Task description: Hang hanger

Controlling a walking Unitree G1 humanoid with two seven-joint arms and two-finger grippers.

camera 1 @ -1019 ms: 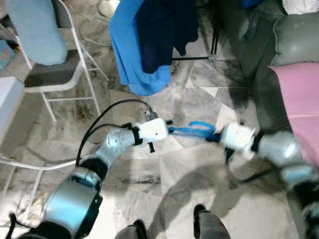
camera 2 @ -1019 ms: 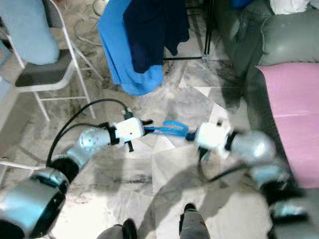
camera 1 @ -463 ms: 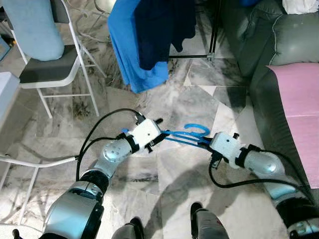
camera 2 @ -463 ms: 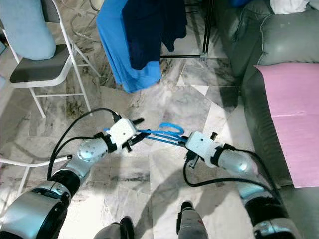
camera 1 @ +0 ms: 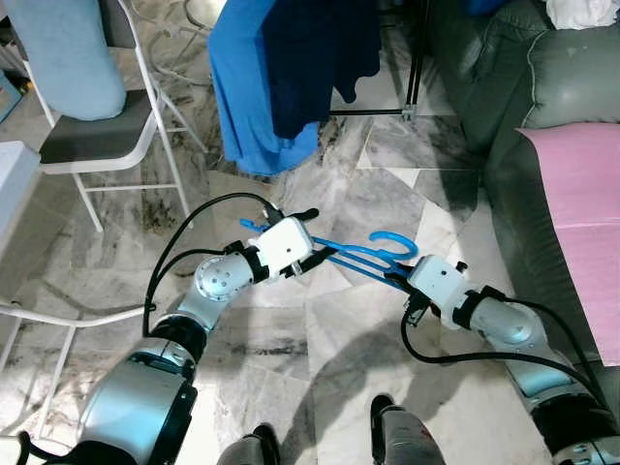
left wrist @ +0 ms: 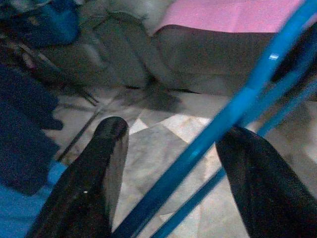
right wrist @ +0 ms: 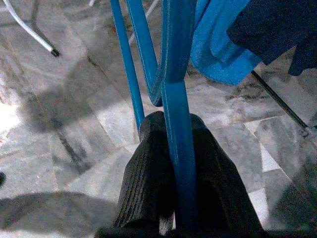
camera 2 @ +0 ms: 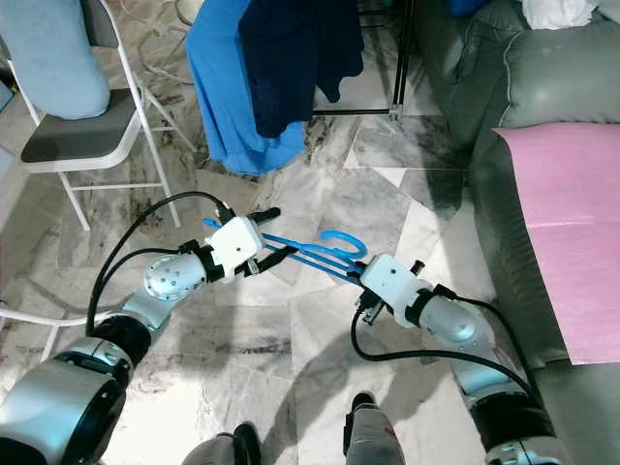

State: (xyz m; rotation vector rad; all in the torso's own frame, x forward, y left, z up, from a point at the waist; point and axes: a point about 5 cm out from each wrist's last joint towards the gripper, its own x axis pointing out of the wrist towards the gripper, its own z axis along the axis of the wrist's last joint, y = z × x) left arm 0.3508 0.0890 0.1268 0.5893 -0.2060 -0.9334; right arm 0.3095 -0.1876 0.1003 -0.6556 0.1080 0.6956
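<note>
A blue plastic hanger (camera 1: 354,254) lies level above the marble floor between my two arms, its hook (camera 1: 395,242) curling up near the right arm. My right gripper (camera 1: 399,278) is shut on the hanger (right wrist: 174,89) close to the hook, both fingers (right wrist: 151,163) pressed to the bar. My left gripper (camera 1: 312,238) is open; the hanger's bar (left wrist: 218,124) runs through the gap between its spread fingers (left wrist: 101,168). The hanger's far end pokes out past the left gripper's white body.
Blue and navy garments (camera 1: 281,77) hang on a black rack (camera 1: 417,58) straight ahead. A white folding chair (camera 1: 107,145) with a light blue cushion stands at the left. A grey sofa (camera 1: 542,87) with a pink cloth (camera 1: 581,203) runs along the right.
The left gripper and the hanger's left end have risen slightly toward the garments, tilting the hanger. The right gripper keeps its hold in about the same place.
</note>
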